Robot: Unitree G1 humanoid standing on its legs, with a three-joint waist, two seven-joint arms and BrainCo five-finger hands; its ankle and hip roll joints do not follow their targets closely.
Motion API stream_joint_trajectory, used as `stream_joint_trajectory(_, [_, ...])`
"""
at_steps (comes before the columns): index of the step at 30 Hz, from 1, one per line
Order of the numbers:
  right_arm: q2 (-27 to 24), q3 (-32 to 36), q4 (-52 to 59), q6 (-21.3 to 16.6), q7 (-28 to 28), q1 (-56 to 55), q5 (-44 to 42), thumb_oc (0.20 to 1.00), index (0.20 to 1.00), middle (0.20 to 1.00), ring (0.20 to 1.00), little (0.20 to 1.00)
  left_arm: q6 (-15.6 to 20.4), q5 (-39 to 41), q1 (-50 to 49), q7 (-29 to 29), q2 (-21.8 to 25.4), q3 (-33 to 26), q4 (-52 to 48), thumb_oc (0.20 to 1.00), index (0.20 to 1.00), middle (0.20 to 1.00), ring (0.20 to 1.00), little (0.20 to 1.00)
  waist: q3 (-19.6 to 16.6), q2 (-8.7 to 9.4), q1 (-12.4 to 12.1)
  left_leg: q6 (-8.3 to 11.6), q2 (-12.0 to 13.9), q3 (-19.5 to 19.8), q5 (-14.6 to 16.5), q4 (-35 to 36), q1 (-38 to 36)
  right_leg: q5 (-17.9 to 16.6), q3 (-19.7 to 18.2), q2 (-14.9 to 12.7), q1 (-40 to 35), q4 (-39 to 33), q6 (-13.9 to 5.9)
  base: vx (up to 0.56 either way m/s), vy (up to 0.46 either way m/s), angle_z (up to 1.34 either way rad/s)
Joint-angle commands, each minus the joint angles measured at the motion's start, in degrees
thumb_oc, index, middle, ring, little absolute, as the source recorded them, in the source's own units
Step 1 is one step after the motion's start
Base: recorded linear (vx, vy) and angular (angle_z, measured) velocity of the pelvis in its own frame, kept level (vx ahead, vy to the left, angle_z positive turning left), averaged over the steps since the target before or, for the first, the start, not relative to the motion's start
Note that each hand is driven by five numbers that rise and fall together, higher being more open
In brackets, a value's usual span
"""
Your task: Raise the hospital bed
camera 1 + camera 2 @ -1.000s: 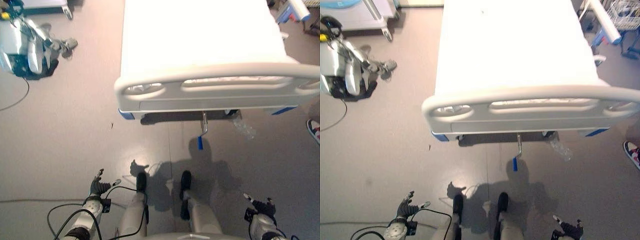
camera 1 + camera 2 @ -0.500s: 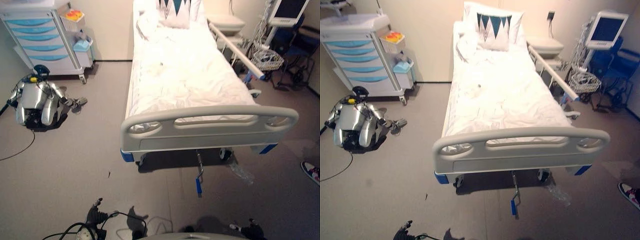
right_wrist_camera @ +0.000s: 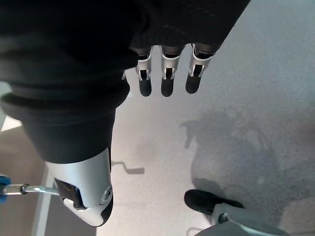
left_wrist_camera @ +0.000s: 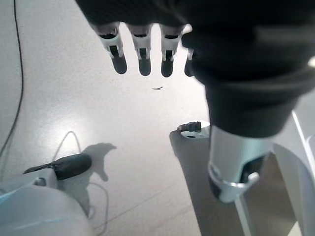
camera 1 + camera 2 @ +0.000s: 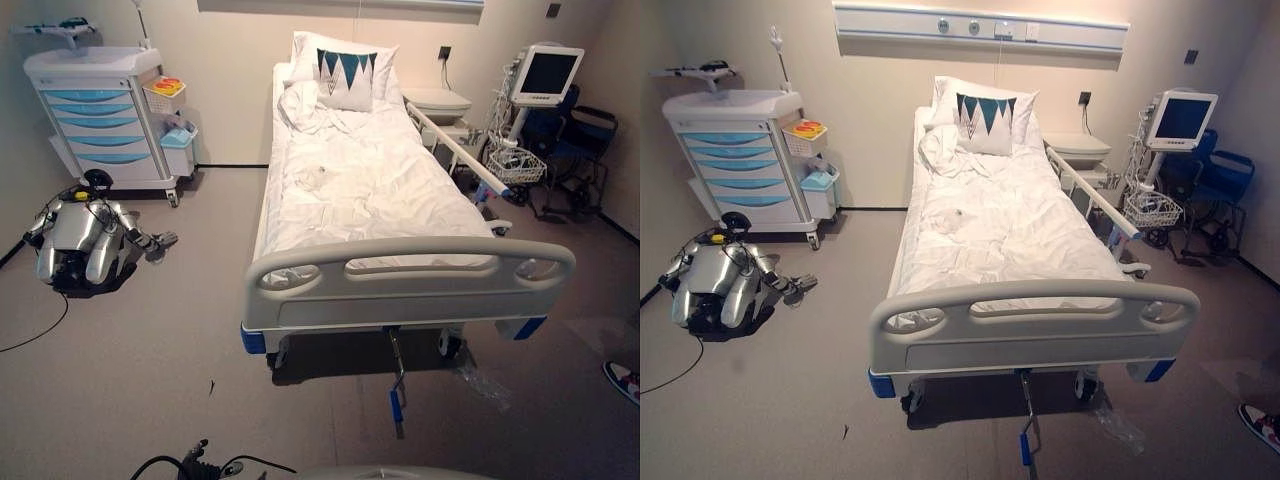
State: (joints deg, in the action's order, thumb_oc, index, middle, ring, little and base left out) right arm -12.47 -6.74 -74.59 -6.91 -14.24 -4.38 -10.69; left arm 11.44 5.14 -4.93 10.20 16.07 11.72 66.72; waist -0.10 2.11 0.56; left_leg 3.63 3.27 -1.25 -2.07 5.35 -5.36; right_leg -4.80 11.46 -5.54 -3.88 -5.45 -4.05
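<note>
The bed (image 5: 370,190) lies flat; its crank (image 5: 398,385) juts from under the footboard (image 5: 410,275), blue grip low and near the floor. Both hands, left (image 4: 142,46) and right (image 3: 167,73), hang open and empty over the floor. Any grasp belongs on the blue grip, fingers wrapped fully round it.

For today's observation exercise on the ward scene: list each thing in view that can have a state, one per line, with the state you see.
Hospital bed: mattress flat, sheets rumpled, pillow at the head.
Crank handle: folded out from under the footboard, untouched.
Side rail: raised alongside the mattress.
Trolley drawers: all closed.
Monitor: screen dark.
Other robot: slumped on the floor.
Left hand: open, holding nothing.
Right hand: open, holding nothing.
</note>
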Motion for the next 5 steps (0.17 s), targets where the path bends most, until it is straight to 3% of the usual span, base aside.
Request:
stream_joint_trajectory(1, [-0.63,-1.31,-1.15,0.25,-0.75,5.18,1.60,1.000,1.000,1.000,1.000,1.000,0.85,-2.61,4.50,0.69,-0.96,-1.84,1.49,1.000,1.000,1.000,1.000,1.000,2.34,0.38,-0.51,-0.73,-3.35,0.19,0.07,-0.35,-0.47,-0.05,0.62,-0.53,-2.83,2.23,-4.75,0.00,0.000,0.00])
stream_joint_trajectory(5, [-0.41,-1.62,-0.92,0.20,-0.70,5.46,1.55,1.000,1.000,1.000,1.000,1.000,0.81,-1.94,4.41,0.28,-1.13,-1.80,1.84,1.000,1.000,1.000,1.000,1.000,2.29,0.42,-0.60,-0.75,-3.28,0.19,0.09,-0.35,-0.74,0.13,0.55,-0.49,-3.26,2.02,-4.73,0.00,0.000,0.00])
